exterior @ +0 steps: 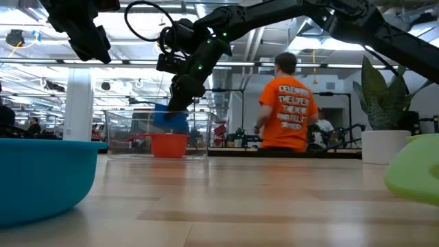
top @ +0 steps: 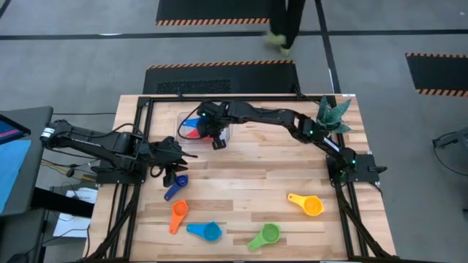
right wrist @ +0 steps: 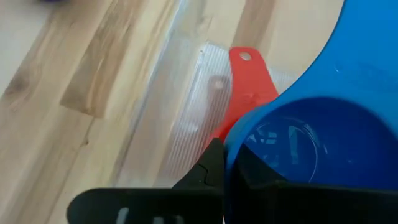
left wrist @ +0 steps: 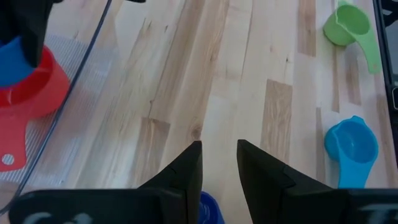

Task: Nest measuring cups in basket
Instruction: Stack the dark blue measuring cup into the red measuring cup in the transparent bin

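Note:
The clear basket [top: 228, 133] sits at the table's far side, with the red cup [top: 187, 133] lying in it. My right gripper [top: 205, 128] reaches into the basket from above, shut on the blue cup [exterior: 171, 118], which is right over the red cup [exterior: 168, 145]. My left gripper [top: 172, 169] hovers high above the dark blue cup [top: 175, 188], fingers slightly open and empty. On the near part of the table lie the orange cup [top: 178, 215], light blue cup [top: 206, 231], green cup [top: 265, 235] and yellow cup [top: 308, 204]. My right gripper holds the blue cup by its bowl wall at the rim [right wrist: 231, 152], one finger outside and one inside the bowl. The fingers come from above, slanting down. The cup is upright over the red cup [right wrist: 249, 93]; whether the two cups touch I cannot tell.
A potted plant in a white pot [top: 333, 117] stands at the far right corner, close to the right arm. A person in an orange shirt [exterior: 288, 103] stands beyond the table. Bare wood lies between the basket and the loose cups.

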You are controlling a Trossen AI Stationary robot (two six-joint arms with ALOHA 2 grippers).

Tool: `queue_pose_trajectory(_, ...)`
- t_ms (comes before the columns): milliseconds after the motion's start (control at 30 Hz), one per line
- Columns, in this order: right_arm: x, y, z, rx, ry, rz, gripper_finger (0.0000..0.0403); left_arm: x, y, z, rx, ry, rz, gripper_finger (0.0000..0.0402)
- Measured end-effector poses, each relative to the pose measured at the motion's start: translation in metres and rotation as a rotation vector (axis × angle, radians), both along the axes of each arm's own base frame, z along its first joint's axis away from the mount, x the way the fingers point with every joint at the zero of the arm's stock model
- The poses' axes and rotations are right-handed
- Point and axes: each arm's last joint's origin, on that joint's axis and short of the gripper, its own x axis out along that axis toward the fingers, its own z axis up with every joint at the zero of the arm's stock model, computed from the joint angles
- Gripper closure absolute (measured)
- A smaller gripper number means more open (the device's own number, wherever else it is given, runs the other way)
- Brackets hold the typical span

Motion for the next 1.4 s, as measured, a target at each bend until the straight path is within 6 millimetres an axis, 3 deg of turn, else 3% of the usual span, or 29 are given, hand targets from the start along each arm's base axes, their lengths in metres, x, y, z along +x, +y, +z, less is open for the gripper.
queue_pose_trajectory(367,-0.0002,0.0011,-0.0003,-0.075,0.007,0.112,0.0344,0.0002,0.0,0.0002,-0.02,-0.003,0.021,0.0315)
queue_pose_trajectory(1400,-0.0038,-0.0036,-0.0019,-0.069,0.036,0.103,0.0329,0.0004,0.0,0.0003,-0.067,-0.004,0.07,0.0315)
